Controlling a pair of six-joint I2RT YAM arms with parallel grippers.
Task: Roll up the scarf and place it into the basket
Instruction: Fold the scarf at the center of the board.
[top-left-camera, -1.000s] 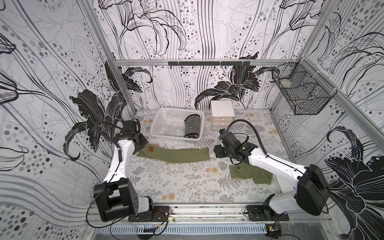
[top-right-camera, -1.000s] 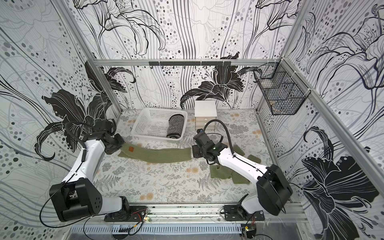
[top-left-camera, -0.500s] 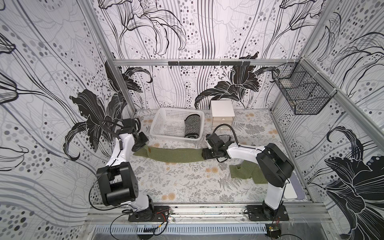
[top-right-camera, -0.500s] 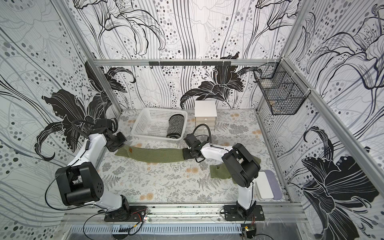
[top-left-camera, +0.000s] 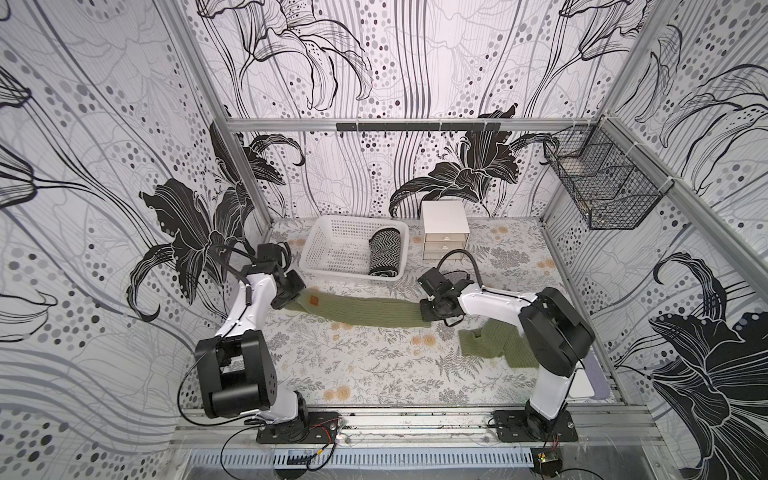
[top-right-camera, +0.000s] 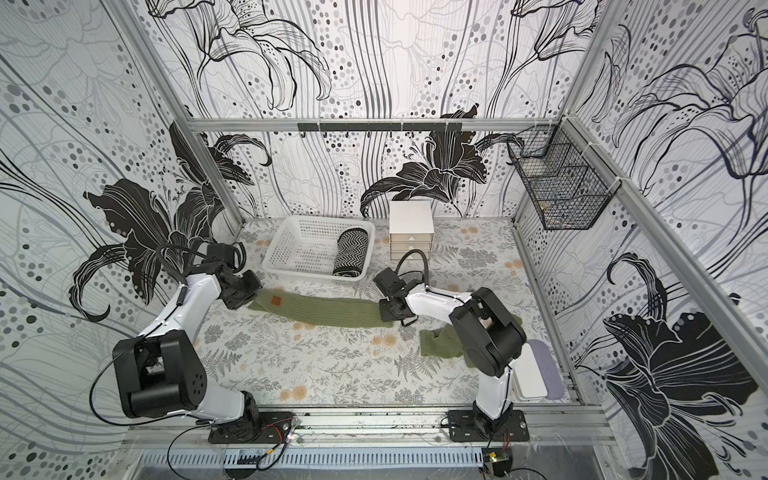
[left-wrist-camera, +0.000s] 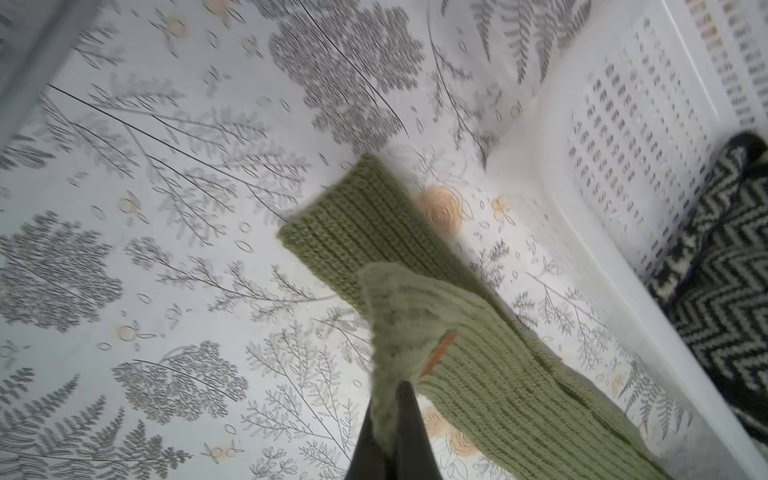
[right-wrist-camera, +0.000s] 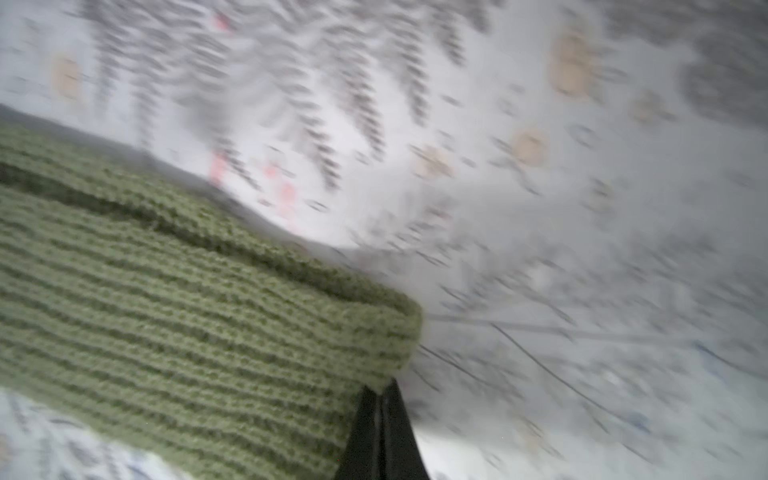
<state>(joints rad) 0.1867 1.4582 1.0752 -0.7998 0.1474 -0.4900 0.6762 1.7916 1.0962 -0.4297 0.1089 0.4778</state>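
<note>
Left wrist view has the left claw (left-wrist-camera: 395, 386) pinching the green scarf (left-wrist-camera: 498, 374) by its tagged end. In both top views the scarf lies stretched flat across the middle of the frame, just below the white basket (top-left-camera: 312, 245), which holds a zigzag roll (top-left-camera: 384, 253). The right claw (right-wrist-camera: 380, 390) looks pressed together on just the edge of the other, folded end. I reckon so thin a bite could slip once rolling starts, or uneven pulls could drag the cloth askew.
</note>
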